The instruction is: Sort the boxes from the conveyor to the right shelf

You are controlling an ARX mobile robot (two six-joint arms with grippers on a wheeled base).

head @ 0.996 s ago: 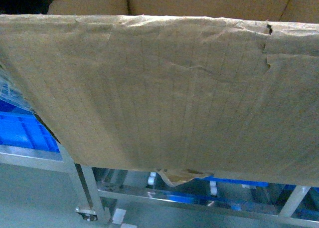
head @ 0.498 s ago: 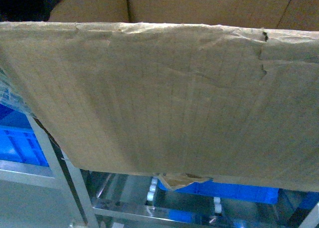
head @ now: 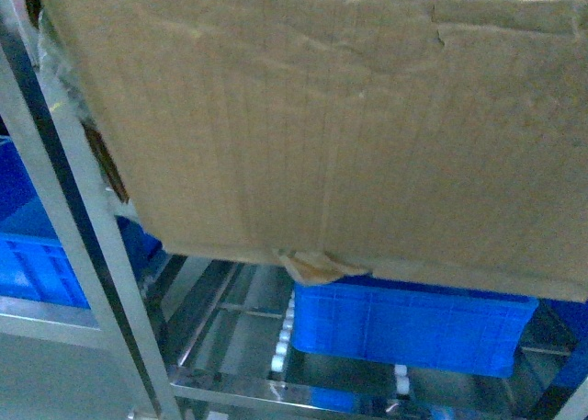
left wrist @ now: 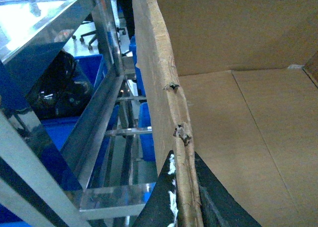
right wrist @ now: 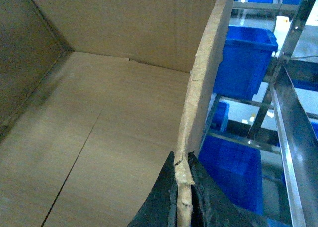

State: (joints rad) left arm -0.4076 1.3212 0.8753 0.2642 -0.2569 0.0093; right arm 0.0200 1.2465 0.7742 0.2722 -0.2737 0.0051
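Both grippers (left wrist: 185,207) (right wrist: 183,197) pinching box (head: 349,135) walls

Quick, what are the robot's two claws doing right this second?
Left gripper: closed, pinching one side wall of the cardboard box.
Right gripper: closed, pinching the opposite wall of the same box.

A blue plastic bin (head: 413,333) sat low at centre-right (on white rollers (head: 281,346)), another blue bin (head: 37,255) stood far left, and more bins (right wrist: 246,58) lay beyond.

steel rack (head: 101,255) w/ roller tracks, blue bin (head: 413,328) on lower tier
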